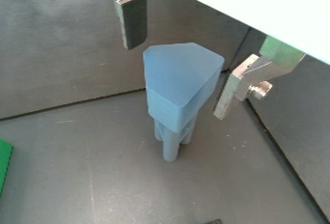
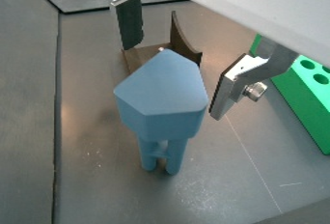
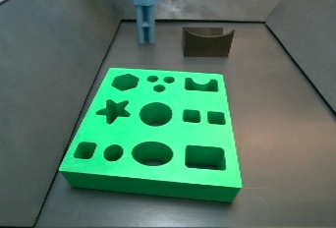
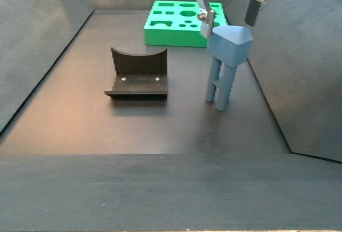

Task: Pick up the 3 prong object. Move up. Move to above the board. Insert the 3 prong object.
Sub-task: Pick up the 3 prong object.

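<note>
The 3 prong object (image 1: 178,88) is a light blue post with a wide blocky head, standing upright on its prongs on the dark floor in both wrist views (image 2: 161,98) and both side views (image 3: 141,16) (image 4: 225,61). My gripper (image 1: 178,78) is open and hangs at the head's level, one finger on each side with a gap to the head (image 2: 175,78) (image 4: 227,18). Nothing is held. The board (image 3: 151,183) is a bright green slab with shaped cut-outs, lying flat some way from the object (image 4: 167,31) (image 2: 303,98).
The dark fixture (image 3: 206,40) with a curved notch stands on the floor close beside the blue post (image 4: 136,74) (image 2: 175,40). Grey sloping walls (image 4: 40,46) enclose the floor, and one wall (image 4: 301,66) runs close to the gripper.
</note>
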You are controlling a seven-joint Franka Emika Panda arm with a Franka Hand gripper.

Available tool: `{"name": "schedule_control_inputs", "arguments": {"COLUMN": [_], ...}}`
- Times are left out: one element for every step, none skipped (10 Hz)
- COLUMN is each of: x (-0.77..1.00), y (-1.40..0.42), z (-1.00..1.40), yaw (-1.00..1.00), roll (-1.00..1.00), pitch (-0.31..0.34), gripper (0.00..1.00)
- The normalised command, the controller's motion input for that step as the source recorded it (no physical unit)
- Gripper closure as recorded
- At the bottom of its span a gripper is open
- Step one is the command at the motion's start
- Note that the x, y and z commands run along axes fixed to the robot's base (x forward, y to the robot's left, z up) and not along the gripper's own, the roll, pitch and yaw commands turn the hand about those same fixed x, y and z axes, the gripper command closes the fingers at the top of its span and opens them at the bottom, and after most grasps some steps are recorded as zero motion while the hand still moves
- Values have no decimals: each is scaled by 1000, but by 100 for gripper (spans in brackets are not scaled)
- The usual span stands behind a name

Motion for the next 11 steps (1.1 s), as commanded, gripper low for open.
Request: {"name": "schedule_control_inputs", "arguments": {"x": [-26, 0, 34, 6, 0, 77, 0, 0, 0, 0, 0], "y": [0, 20, 71, 89, 146, 9, 0, 0, 0, 0, 0], "z": [-180, -394, -511, -597, -540, 0, 0, 0, 0, 0, 0], "yaw": [206, 257, 269, 254, 240, 83, 0, 0, 0, 0, 0], "roll": [0, 11, 3, 0, 4, 0, 0, 0, 0, 0, 0], "pitch": [-31, -27, -47, -83, -69, 19, 0, 0, 0, 0, 0], "gripper": [0, 0, 0, 0, 0, 0, 0, 100, 100, 100, 100]}}
